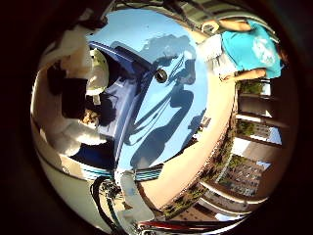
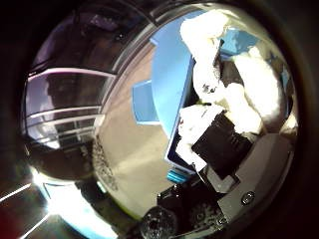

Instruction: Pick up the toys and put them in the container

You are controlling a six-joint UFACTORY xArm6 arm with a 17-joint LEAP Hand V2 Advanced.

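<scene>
My right hand (image 1: 73, 98) hangs over a dark blue container (image 1: 124, 105) that stands on a light blue table (image 1: 171, 117). Its white fingers (image 2: 249, 89) are curled, and a pale rounded toy (image 1: 100, 71) sits against them above the container's opening. A small brownish toy (image 1: 89, 116) lies inside the container, partly hidden by the fingers. A small dark round hole is in the tabletop just beside the container's rim. What else the container holds is hidden in shadow.
A person in a teal shirt (image 1: 252, 46) stands beyond the table's far edge, touching nothing. Tan floor (image 1: 195, 166) surrounds the table. Railings and buildings (image 1: 244, 171) lie beyond. A blue seat stands beside the table.
</scene>
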